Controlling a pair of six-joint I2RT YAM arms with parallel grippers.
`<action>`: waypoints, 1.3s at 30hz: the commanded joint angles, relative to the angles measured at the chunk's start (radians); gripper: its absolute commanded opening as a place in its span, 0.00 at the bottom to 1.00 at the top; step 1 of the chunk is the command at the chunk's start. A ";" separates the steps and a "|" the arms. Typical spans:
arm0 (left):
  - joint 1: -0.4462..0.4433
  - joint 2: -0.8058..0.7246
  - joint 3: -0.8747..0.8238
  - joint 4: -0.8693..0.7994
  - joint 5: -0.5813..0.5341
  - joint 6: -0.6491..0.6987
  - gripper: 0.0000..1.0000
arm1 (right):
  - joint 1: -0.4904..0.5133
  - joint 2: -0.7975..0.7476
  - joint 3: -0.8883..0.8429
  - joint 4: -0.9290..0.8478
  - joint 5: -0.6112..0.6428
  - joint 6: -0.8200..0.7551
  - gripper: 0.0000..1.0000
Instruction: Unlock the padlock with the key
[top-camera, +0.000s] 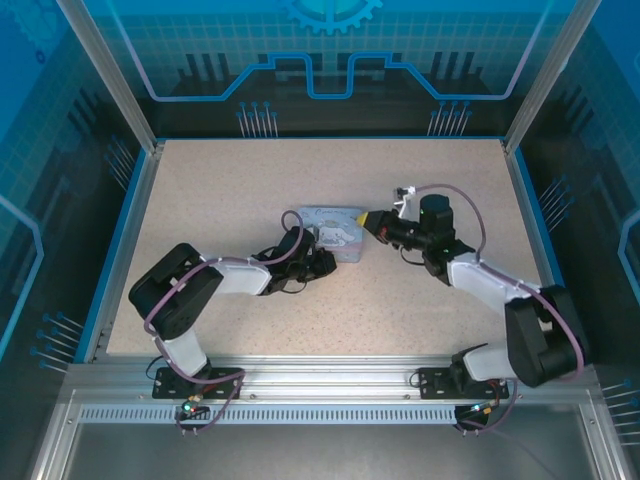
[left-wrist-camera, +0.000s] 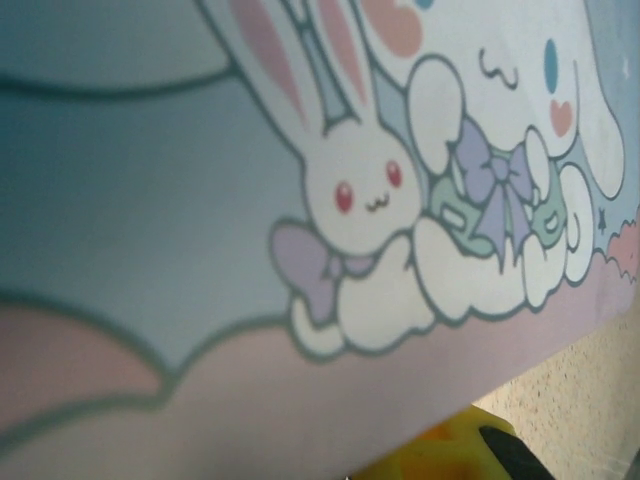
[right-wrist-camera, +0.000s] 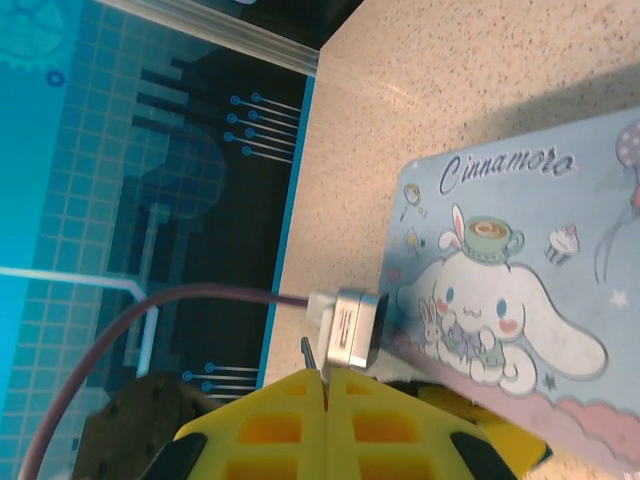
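Observation:
The pale blue tin (top-camera: 335, 232) with the white cartoon figure lies mid-table. My right gripper (top-camera: 370, 221) is at its right edge. In the right wrist view its yellow fingers (right-wrist-camera: 270, 420) are pressed together, and the thin silver key (right-wrist-camera: 308, 352) pokes out of the seam between them, beside the tin (right-wrist-camera: 520, 250). My left gripper (top-camera: 318, 262) is against the tin's near-left side. Its camera is so close that the tin's lid (left-wrist-camera: 250, 200) hides the jaws, and just one yellow fingertip (left-wrist-camera: 450, 455) peeks out below the tin's edge. The padlock is hidden.
My left arm's silver wrist camera (right-wrist-camera: 352, 325) on a purple cable (right-wrist-camera: 190, 300) sits just ahead of my right fingertips. The speckled table (top-camera: 250, 180) is bounded by a blue rim (top-camera: 125, 230) and metal posts. Both arms lean in from the near edge.

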 joint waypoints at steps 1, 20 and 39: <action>0.013 -0.041 0.040 -0.060 0.100 -0.008 0.00 | -0.019 -0.078 -0.084 -0.040 -0.022 0.009 0.00; 0.021 -0.034 -0.040 0.274 0.113 -0.268 0.00 | 0.097 -0.190 -0.355 0.138 0.126 0.290 0.00; 0.025 -0.043 -0.088 0.420 0.002 -0.460 0.00 | 0.143 0.053 -0.375 0.436 0.228 0.441 0.00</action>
